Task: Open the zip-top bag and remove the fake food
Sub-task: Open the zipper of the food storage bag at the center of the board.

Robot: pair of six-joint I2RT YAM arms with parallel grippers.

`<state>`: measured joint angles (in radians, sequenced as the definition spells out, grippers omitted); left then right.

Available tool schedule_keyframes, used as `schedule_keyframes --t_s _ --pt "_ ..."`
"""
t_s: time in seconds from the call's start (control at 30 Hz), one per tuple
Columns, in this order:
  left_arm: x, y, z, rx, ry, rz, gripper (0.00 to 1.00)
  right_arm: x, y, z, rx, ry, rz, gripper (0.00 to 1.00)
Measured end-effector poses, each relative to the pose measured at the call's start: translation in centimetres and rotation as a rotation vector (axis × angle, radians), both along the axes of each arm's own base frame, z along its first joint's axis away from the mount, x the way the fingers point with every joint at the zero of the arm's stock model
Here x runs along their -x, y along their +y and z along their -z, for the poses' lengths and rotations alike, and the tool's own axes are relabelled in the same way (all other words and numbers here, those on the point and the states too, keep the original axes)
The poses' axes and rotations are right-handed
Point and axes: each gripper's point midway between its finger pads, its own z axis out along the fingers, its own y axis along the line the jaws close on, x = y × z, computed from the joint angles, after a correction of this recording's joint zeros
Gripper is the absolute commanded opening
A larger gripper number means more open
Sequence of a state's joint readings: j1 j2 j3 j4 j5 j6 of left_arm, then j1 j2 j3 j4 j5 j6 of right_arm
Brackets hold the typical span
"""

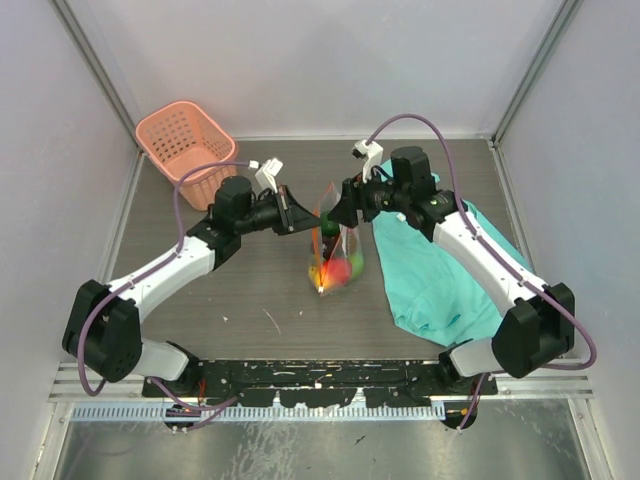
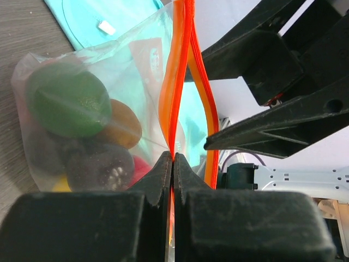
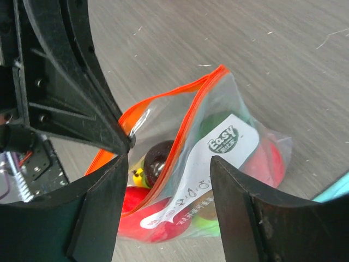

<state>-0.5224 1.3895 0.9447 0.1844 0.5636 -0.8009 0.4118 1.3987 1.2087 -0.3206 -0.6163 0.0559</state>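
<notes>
Wrist views show left gripper (image 2: pixel 173 159) clamping zip-top bag (image 2: pixel 136 60), right gripper (image 3: pixel 169 161) spread.

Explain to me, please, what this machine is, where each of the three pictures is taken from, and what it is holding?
These are two robot arms bolted at the near edge of a table, each ending in a two-finger gripper. The wide picture looks down from above and behind them; the other two come from cameras on the wrists, so each shows its own fingers. On the table lie a pink basket, a teal cloth and, in the middle, a clear zip-top bag of fake food: plastic fruit and vegetables. The left gripper is shut on one side of the bag's orange zip strip. The right gripper is open, its fingers either side of the other, labelled side. The bag's mouth is parted; the food is still inside.
</notes>
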Motion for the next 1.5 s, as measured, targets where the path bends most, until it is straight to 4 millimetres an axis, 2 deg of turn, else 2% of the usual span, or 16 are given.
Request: schedule_keyframes --t_s 0.07,0.23,0.43,0.53,0.63,0.8,0.9,0.97,1.03,1.1,1.17,1.23,1.33,1.37,1.43,1.5 --pt "0.2 -0.1 0.1 0.000 0.003 0.005 0.00 -0.3 0.1 -0.1 0.037 -0.031 0.022 0.59" --pt "0.6 -0.5 0.1 0.002 0.002 0.014 0.00 -0.9 -0.2 0.1 0.154 -0.105 0.070 0.37" --pt "0.6 -0.5 -0.2 0.009 0.004 0.008 0.00 -1.4 -1.4 0.5 0.261 -0.155 0.101 0.02" --pt "0.6 -0.6 -0.3 0.013 0.008 0.007 0.00 -1.6 -1.9 0.8 0.292 -0.153 0.112 0.01" --pt "-0.5 -1.4 -0.8 0.018 0.010 0.014 0.00 -2.4 -2.6 0.2 0.312 -0.168 0.134 0.01" --pt "-4.9 -5.0 -4.2 0.078 -0.022 0.059 0.00 -6.6 -5.9 -4.6 0.316 -0.254 0.254 0.01" --pt "-6.6 -6.8 -6.5 0.128 -0.052 0.086 0.00 -9.3 -8.7 -8.7 0.307 -0.332 0.337 0.01" --pt "-7.1 -7.5 -7.4 0.152 -0.063 0.096 0.00 -10.1 -9.7 -10.9 0.306 -0.380 0.362 0.01" --pt "-7.0 -7.8 -7.6 0.166 -0.061 0.101 0.00 -10.1 -9.5 -12.6 0.296 -0.424 0.342 0.01" --pt "-6.8 -7.8 -7.1 0.176 -0.059 0.101 0.00 -9.4 -8.2 -13.0 0.282 -0.451 0.280 0.01" --pt "-6.1 -7.3 -4.8 0.167 -0.038 0.091 0.00 -8.4 -6.5 -10.9 0.274 -0.433 0.196 0.01" --pt "-5.0 -6.2 -0.6 0.129 0.037 0.069 0.00 -7.0 -4.8 -6.9 0.279 -0.365 0.103 0.01" --pt "-3.2 -4.1 7.0 0.043 0.179 0.010 0.00 -4.0 -2.4 1.8 0.297 -0.185 -0.048 0.01" --pt "-2.1 -2.9 10.4 -0.002 0.243 -0.020 0.00 -2.9 -1.9 4.9 0.303 -0.105 -0.097 0.01" --pt "-0.2 -1.3 14.5 -0.062 0.330 -0.053 0.00 -1.3 -0.6 7.7 0.301 -0.031 -0.168 0.01" --pt "1.1 0.1 17.0 -0.104 0.380 -0.083 0.00 0.0 0.4 9.4 0.290 0.023 -0.224 0.01"
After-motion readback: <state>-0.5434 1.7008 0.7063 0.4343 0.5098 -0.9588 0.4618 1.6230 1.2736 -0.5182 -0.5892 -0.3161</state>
